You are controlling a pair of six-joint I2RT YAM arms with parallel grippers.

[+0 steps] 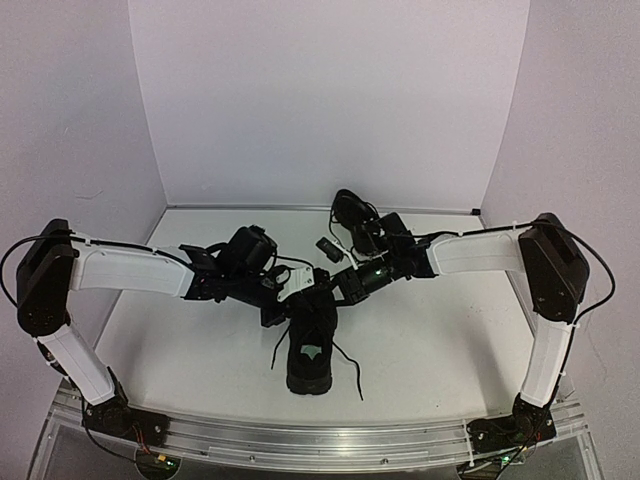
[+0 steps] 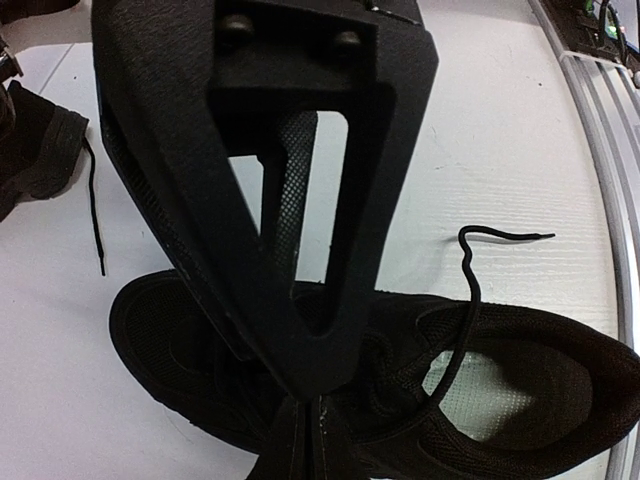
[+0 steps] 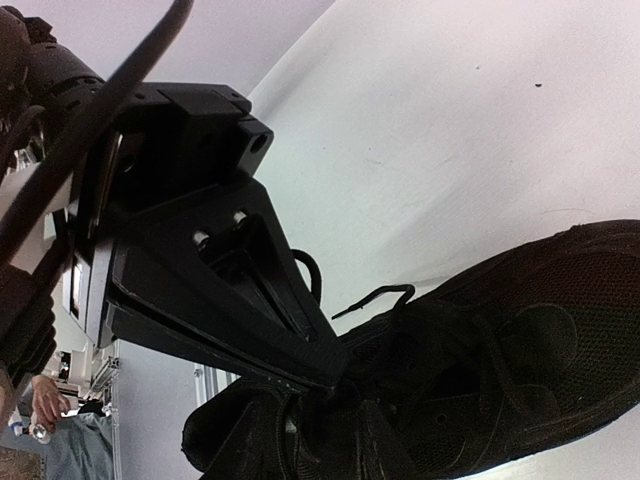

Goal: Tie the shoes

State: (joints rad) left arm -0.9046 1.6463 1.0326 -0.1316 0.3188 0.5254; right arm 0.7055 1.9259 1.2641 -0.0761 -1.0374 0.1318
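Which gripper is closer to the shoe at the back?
Right. The right gripper is just in front of the back shoe; the left gripper is farther, off toward the left side.

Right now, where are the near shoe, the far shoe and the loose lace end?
near shoe [image 1: 306, 382]: top view, on its heel.
far shoe [image 1: 349, 210]: top view, on its far end.
loose lace end [image 2: 505, 236]: left wrist view, on the free stretch near its tip.
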